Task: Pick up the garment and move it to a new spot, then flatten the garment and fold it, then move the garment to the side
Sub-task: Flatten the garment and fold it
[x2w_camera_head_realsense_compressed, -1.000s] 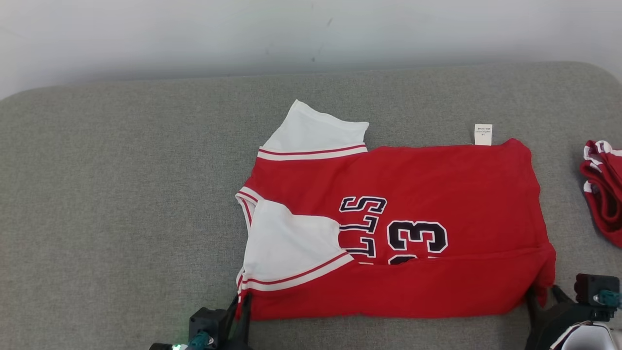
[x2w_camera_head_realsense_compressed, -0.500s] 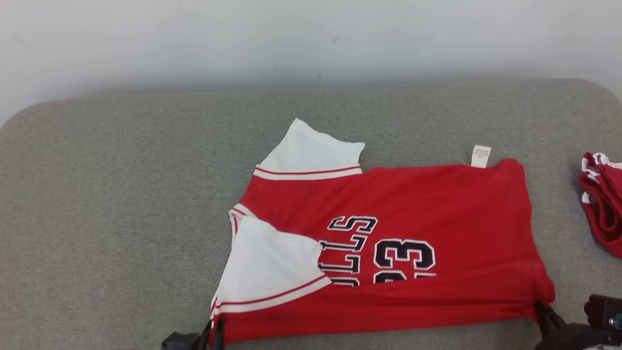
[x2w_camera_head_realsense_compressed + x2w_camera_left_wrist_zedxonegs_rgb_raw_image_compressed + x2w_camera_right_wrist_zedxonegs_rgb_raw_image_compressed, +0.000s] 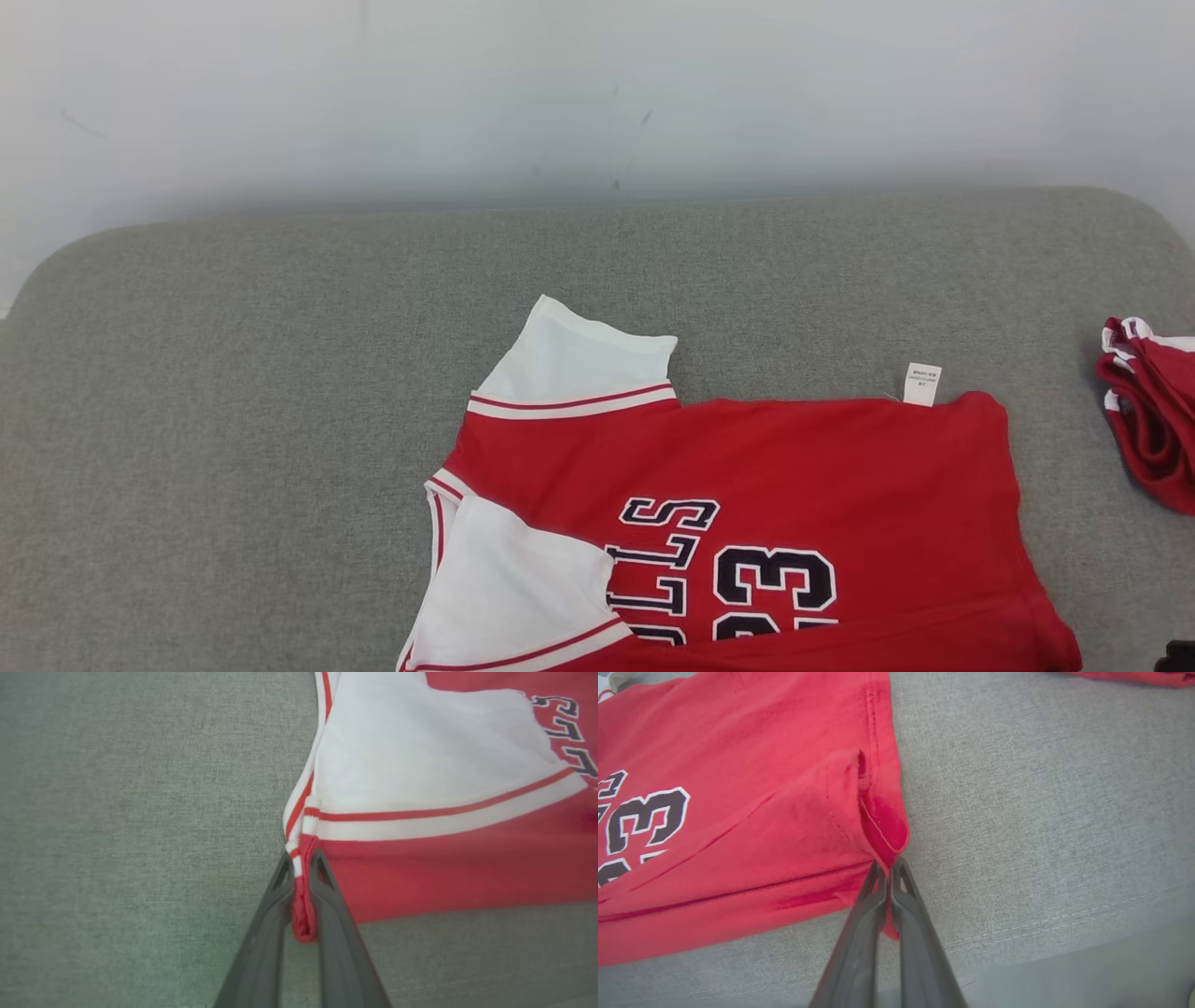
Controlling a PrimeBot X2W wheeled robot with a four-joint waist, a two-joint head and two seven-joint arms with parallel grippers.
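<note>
A grey fabric cushion (image 3: pixel 233 420) spreads below a pale wall (image 3: pixel 560 84); the red garment (image 3: pixel 794 467) lies flat on the cushion's near middle, running off the bottom edge of the head view. From the left: the left wrist view gives the left gripper (image 3: pixel 301 858) closed tight on the garment's near left corner, a roll of red hem bunched between its two dark fingers (image 3: pixel 261 933), just below the white sleeve (image 3: pixel 420 756) with its red stripe; the head view gives a second white sleeve (image 3: pixel 579 355) at the far left corner, the black lettering and "23", and a small white label (image 3: pixel 922 384) sticking out from the far edge; the right wrist view gives the right gripper (image 3: pixel 888 865) pinched shut on the near right hem corner, the cloth puckered above its tips; farthest right, a red-and-white bundle (image 3: pixel 1148 411) lies apart from the garment at the cushion's edge.
</note>
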